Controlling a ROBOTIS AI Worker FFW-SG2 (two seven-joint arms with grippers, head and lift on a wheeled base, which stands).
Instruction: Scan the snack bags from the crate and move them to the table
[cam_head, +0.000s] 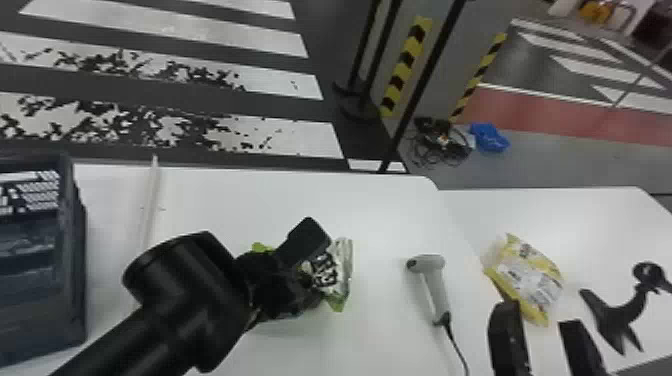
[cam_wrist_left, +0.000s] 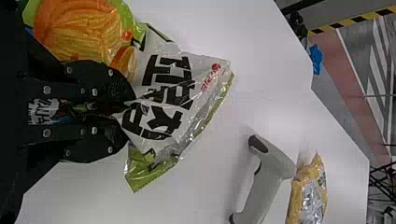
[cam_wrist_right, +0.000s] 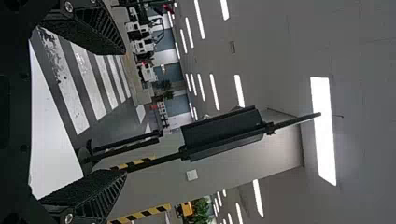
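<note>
Pinching snack bag (cam_wrist_left: 164, 93), left claw (cam_head: 303, 267)

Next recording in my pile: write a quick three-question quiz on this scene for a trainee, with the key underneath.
1. Multiple choice: What is the left gripper holding?
a) the crate
b) the white-and-green snack bag
c) nothing

2. True or false: The right gripper has its fingers apart.

3. Fill the gap: In the head view, the thing lying between the white-and-green snack bag and the yellow snack bag is the corded grey ____.

Key: 1. b; 2. true; 3. scanner
</note>
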